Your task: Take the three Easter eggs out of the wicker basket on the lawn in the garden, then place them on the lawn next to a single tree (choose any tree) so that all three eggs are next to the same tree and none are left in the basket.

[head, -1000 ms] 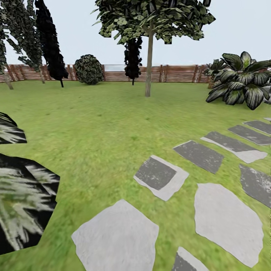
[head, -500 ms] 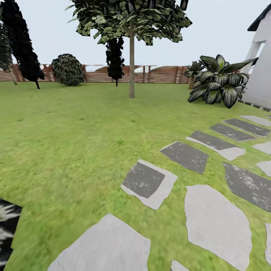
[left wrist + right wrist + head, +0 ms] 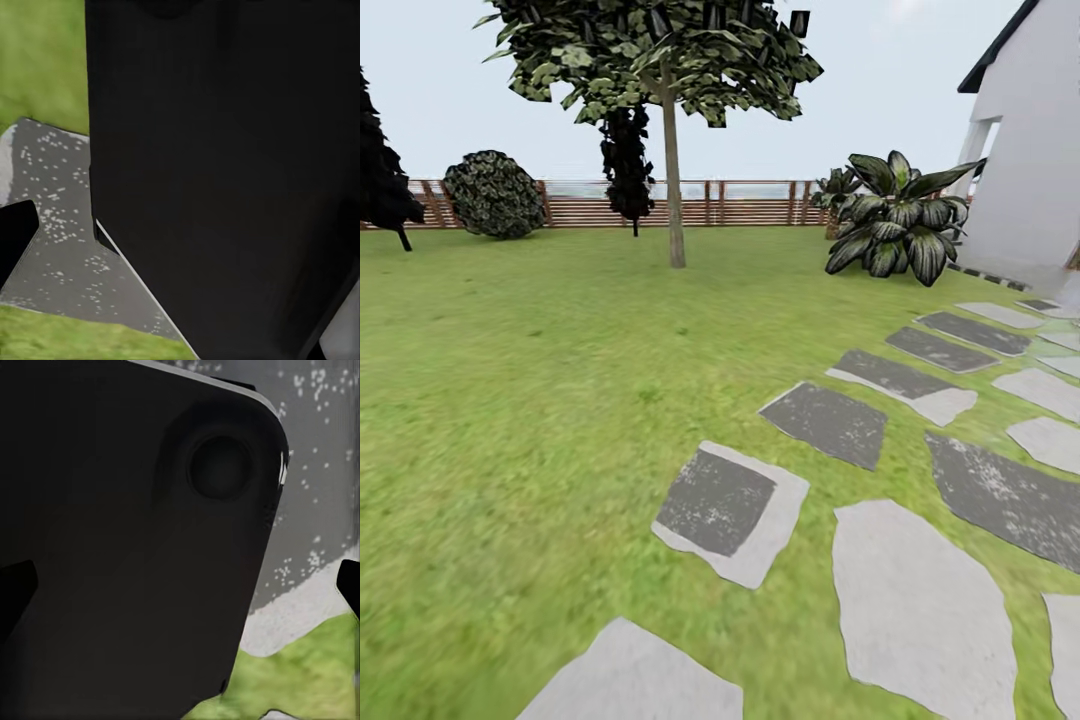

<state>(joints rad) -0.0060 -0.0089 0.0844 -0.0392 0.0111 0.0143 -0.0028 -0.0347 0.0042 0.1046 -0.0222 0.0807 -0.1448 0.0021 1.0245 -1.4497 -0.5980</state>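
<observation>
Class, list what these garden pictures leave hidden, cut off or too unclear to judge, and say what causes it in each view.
- Left wrist view: a large black robot part blocks most of the speckled grey paving stone; gripper state unreadable.
- Right wrist view: a dark rounded housing covers part of a speckled grey paving stone; gripper state unreadable.
- Head view: the pale-trunked tree loses its crown at the top edge; the white house is cut by the right edge.

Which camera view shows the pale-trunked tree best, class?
The head view: the tree stands on the lawn, trunk and lower foliage in view, before the fence. Both wrist views are mostly blocked by dark robot parts, with bits of paving stone and grass.
</observation>
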